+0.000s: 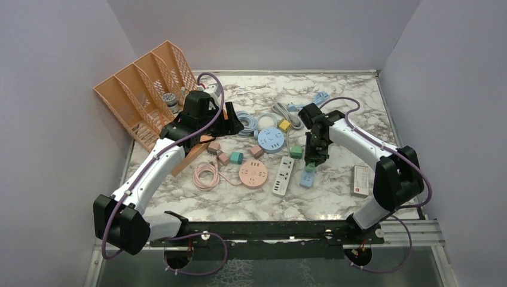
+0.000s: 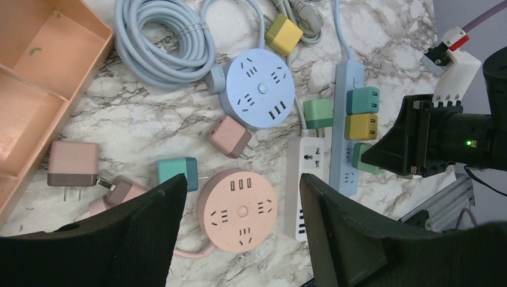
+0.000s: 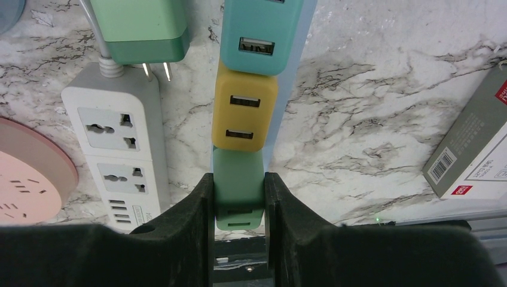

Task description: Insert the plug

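Green plug (image 3: pixel 238 170) sits clenched between the black fingers of the right end effector (image 3: pixel 238 178), pressed down at the near end of a pale-blue power strip (image 3: pixel 293 60), directly in line with a yellow adapter (image 3: pixel 244 107) and a teal adapter (image 3: pixel 263 30) already seated on the same strip (how deep the green one sits cannot be told, since the fingers cover its sides). Just beside the strip lies a white power strip (image 3: pixel 113 149) on the marble worktop (image 3: pixel 359 89), with a second green plug (image 3: pixel 140 30) lying loose at its cord end, prongs pointing toward the white strip. Well apart, the left end effector (image 2: pixel 242 179) hangs released, fingers spread wide and holding nothing, above a pink round socket (image 2: pixel 236 209) and near a blue round socket (image 2: pixel 257 89).
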{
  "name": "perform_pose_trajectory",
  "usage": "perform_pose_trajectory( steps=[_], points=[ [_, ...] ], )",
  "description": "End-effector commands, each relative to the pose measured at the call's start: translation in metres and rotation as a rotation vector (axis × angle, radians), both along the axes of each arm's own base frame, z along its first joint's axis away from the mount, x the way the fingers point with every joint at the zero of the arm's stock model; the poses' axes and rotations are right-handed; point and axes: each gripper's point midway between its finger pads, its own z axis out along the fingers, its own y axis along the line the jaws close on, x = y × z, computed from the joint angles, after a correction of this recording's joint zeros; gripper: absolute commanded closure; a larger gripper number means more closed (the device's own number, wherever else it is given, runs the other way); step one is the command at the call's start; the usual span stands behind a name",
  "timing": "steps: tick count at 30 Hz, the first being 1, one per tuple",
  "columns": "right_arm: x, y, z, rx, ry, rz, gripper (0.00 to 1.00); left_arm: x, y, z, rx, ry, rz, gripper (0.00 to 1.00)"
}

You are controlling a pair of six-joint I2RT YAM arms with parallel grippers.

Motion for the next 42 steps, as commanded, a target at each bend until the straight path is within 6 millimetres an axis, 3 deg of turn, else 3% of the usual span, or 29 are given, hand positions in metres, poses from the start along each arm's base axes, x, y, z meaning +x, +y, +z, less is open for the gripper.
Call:
perform_pose_trajectory(
  steps=[1, 15, 29, 42],
  points=[
    [0.0, -0.01, -0.03, -0.048, 0.048, -0.003, 0.99, 0.003, 0.001, 0.003, 0.003, -0.018, 0.012, 0.28],
    [-0.004, 0.006, -0.046, 0.032, 0.096, -0.01, 0.99, 0.005, 0.001, 0.001, 0.008, -0.013, 0.017, 0.28],
    [-0.004, 0.006, -0.053, 0.033, 0.081, -0.049, 0.99, 0.006, 0.002, -0.001, 0.016, -0.014, 0.021, 0.28],
    [-0.021, 0.003, -0.093, 0.041, 0.111, -0.108, 0.99, 0.007, 0.002, -0.001, 0.019, -0.015, 0.022, 0.28]
  ],
)
